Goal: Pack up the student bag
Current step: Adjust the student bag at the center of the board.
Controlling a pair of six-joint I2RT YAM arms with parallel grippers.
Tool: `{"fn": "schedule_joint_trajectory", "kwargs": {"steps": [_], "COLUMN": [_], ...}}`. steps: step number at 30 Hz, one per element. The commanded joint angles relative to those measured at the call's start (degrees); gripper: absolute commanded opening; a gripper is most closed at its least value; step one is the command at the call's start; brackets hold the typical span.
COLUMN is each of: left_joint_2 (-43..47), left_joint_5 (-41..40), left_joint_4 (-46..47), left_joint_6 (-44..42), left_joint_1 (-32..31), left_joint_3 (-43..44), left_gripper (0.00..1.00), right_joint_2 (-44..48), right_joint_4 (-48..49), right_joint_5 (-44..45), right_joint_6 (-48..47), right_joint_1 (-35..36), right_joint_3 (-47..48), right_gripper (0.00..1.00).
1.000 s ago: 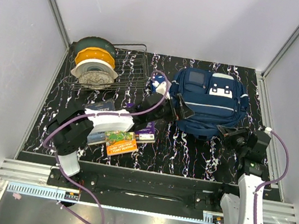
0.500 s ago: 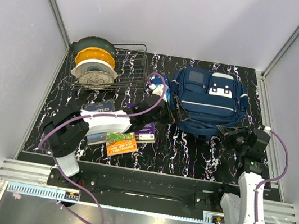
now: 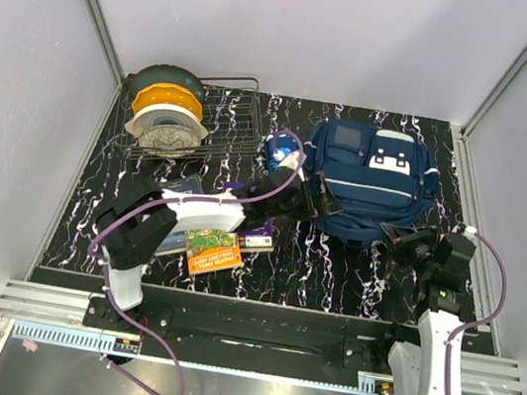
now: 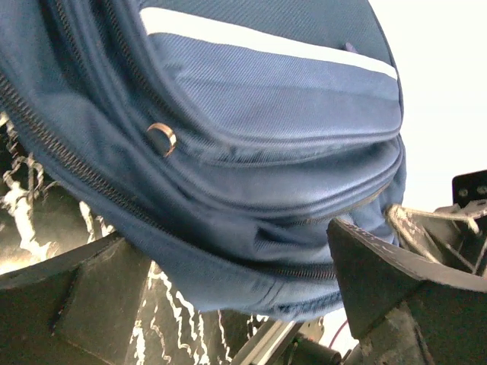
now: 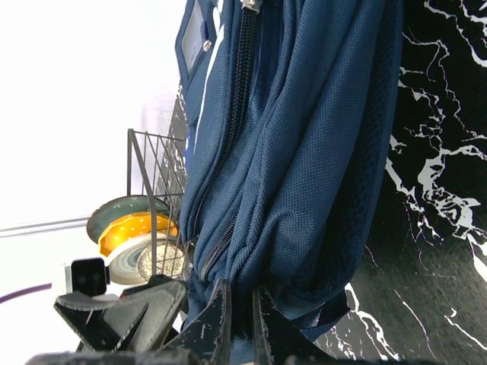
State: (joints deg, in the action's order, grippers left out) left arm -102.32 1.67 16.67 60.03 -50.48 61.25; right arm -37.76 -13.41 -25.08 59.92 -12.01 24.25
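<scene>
The large navy blue fabric backpack with white stripes lies flat on the black, white-veined counter, front pockets up, directly ahead of both claws.

My right claw is almost closed and pinches a fold at the backpack's near right corner. Blue woven cloth runs down between its two fingers, and a zipper line climbs away from them.

My left claw stands wide open at the backpack's near left corner. In its wrist view the zippered lower edge sits between the two spread fingers, and I can't see either finger pressing the cloth, so it has hold of nothing. A small brass-coloured ring shows on the fabric just above that claw.

Just beyond the left claw and a little to its left sits a small glossy blue pencil case, close beside the backpack.

Behind that claw, partly under its arm, lie a purple book, an orange-and-green book and a dark blue booklet.

Well off to the claw's far left stands a wire rack holding green, orange and white plates and bowls — all apart from the backpack.
</scene>
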Motion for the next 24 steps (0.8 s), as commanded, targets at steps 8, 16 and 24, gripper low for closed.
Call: {"fn": "schedule_joint_trajectory", "kwargs": {"steps": [8,16,24], "left_joint_2": [-5.52,-4.12,-2.00], "left_joint_5": [4.83,7.47,19.85], "left_joint_4": [2.76,-1.71,-5.76], "left_joint_6": [-5.09,-13.09,-19.68], "left_joint_1": [0.82,3.89,14.08], "left_joint_3": [12.75,16.44,20.74], "left_gripper": [0.48,0.00,0.00], "right_joint_2": [4.01,2.87,0.58], "right_joint_4": [-2.67,-3.02,-7.42], "right_joint_5": [-11.83,-16.67,-9.65], "right_joint_6": [-5.60,-8.32,-8.86], "right_joint_1": [0.50,0.50,0.50], "right_joint_3": [4.05,4.57,7.56], "right_gripper": [0.00,0.66,1.00]}}
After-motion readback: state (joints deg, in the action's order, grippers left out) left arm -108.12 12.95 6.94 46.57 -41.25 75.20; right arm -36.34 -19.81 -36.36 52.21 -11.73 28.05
